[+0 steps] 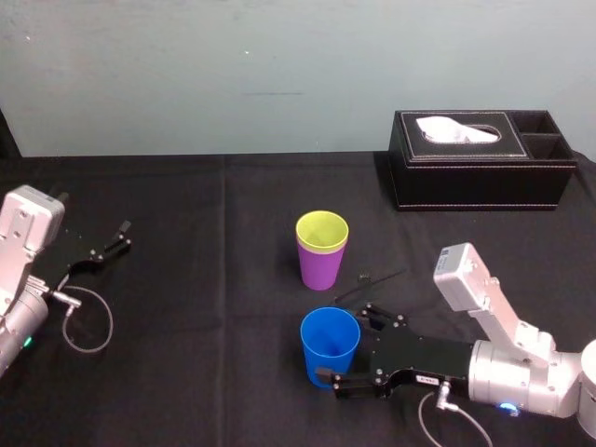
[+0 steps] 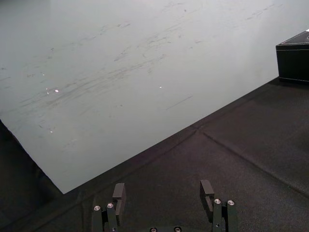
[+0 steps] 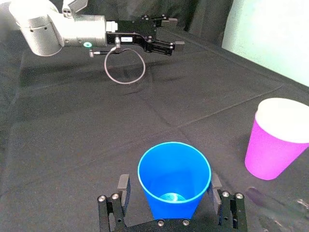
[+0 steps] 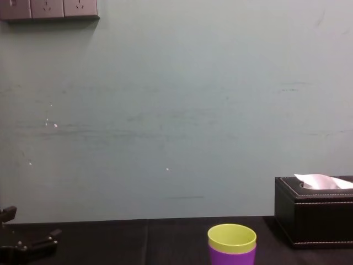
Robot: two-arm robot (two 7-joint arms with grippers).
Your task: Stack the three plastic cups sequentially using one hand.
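Jaws open astride the bright blue plastic cup (image 1: 330,341) on the black tabletop (image 1: 205,307), the black two-fingered right gripper (image 1: 346,343) looked set to clamp and lift it into the yellow-green plastic tumbler (image 1: 322,228) nested in the purple plastic tumbler (image 1: 319,269) just beyond, while the left gripper (image 1: 121,237) sat parked far left, jaws open.

The yellow-green plastic cup (image 1: 322,228) nests in the purple plastic cup (image 1: 320,268); the blue plastic cup (image 1: 330,345) stands just before them, and the black tissue box (image 1: 480,172) is behind, rightward.

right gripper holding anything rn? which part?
Nothing held yet. The right gripper straddles the blue cup, fingers open, gaps beside both walls. The left gripper is open and empty.
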